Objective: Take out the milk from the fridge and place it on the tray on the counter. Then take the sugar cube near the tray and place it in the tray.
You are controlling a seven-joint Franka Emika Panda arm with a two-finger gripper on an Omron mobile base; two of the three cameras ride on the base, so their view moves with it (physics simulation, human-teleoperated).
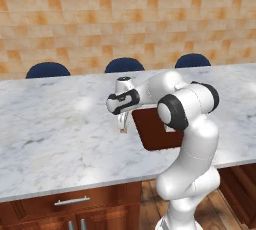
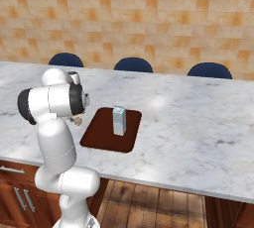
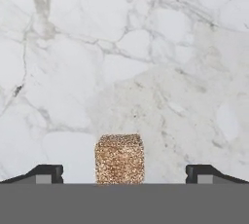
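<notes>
Since milk [image 2: 118, 121] already stands upright on tray [image 2: 101, 138], mid-frame, sugar cube [image 3: 119, 158] is next: claw [image 3: 124, 173] spread wide, straddling cube at bottom centre, above worktop [image 3: 126, 62], not yet gripped.

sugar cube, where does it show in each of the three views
Left base view: the sugar cube is at centre, under the gripper, left of the tray.
Right base view: left of centre, beside the arm, left of the tray.
Hand view: bottom centre, between the fingertips.
Shared landmark: the tray.
</notes>
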